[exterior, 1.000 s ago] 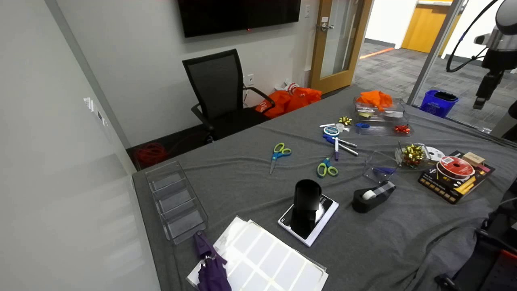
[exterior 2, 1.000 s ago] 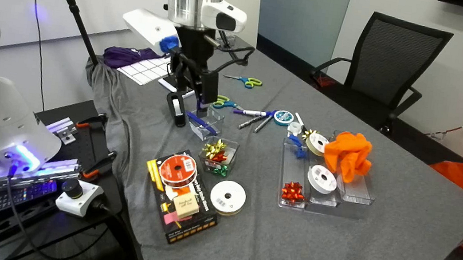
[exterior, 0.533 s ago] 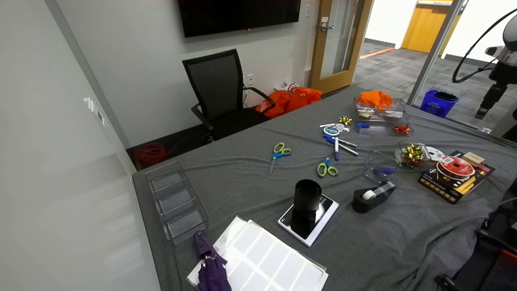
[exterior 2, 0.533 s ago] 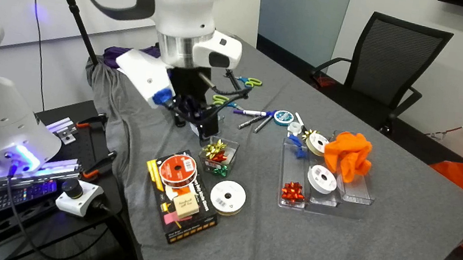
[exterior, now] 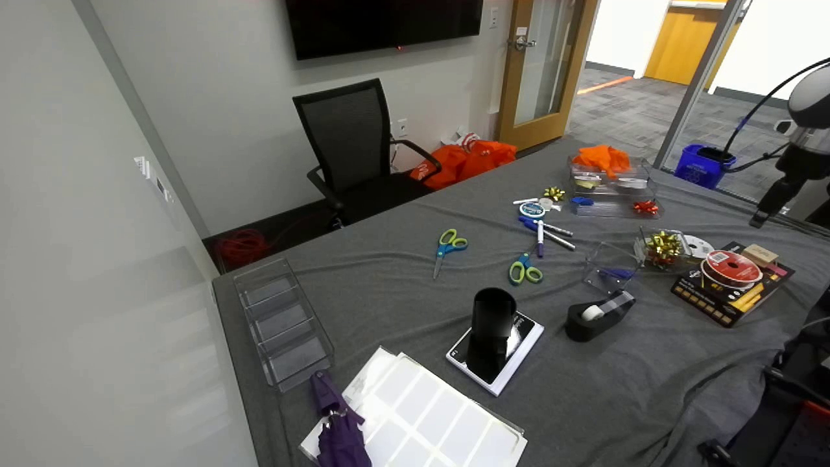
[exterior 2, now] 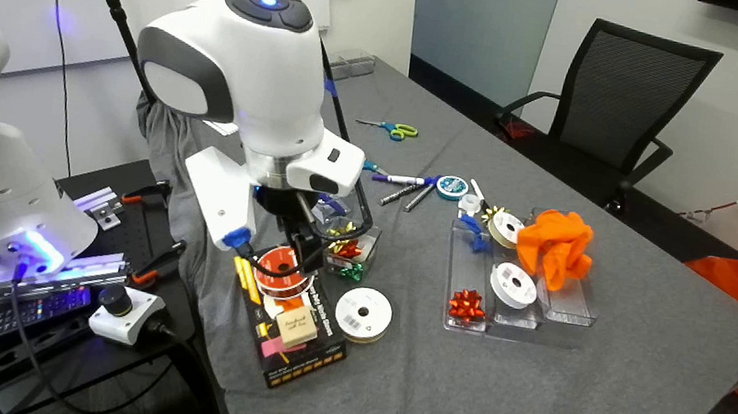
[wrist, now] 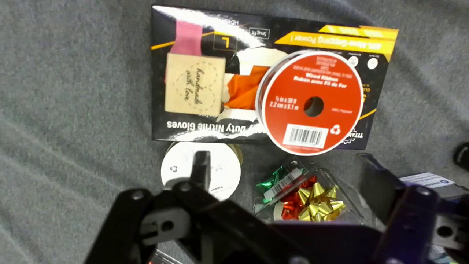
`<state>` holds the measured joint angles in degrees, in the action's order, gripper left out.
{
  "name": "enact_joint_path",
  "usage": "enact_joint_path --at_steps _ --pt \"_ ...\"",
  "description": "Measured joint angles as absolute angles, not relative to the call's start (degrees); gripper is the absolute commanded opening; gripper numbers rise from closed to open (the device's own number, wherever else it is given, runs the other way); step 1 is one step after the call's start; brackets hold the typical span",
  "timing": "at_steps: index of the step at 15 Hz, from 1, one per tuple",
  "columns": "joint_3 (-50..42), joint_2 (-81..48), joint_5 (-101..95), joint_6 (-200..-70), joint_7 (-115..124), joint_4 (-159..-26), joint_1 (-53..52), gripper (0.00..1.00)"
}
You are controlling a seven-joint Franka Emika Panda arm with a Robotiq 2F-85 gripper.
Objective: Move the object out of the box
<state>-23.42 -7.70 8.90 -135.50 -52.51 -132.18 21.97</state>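
Grey cloth (wrist: 66, 69): matte, creased, under the lot. Box (wrist: 238, 36): flat glossy card, black with yellow print, ahead of and below the claw (wrist: 285, 162). Its long axis runs roughly parallel to the claw's opening; next move probably goes forward and down. Claw: jaws spread wide, pinching nothing. Clear bin (wrist: 328, 175): hard plastic, below, showing inside the opening, nearer than the box. Red spool (wrist: 311, 86): round, printed disc face, resting on the box, nearly dead ahead. Likely the object, I'd guess; fit in the opening, can't tell. White spool (wrist: 224, 170): smooth disc, just beside the box, partly hidden by the claw. Wooden block (wrist: 194, 86): pale, squarish, "handmade with love", also on the box, ahead but off to one side; could be the object instead. Gold bow (wrist: 318, 204): spiky foil, in the bin.
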Motion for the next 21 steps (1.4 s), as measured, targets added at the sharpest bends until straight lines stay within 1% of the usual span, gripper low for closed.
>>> enact_joint_path --at_steps 5,12,21 --pt "-22.8 -11.2 10.0 -137.9 -51.7 -132.5 23.0 1.0" --pt "-21.7 -16.5 11.8 -144.1 -56.5 -132.3 28.9 1.0" --pt "-14.4 -22.4 17.6 -152.0 -60.2 -128.6 35.4 1.0"
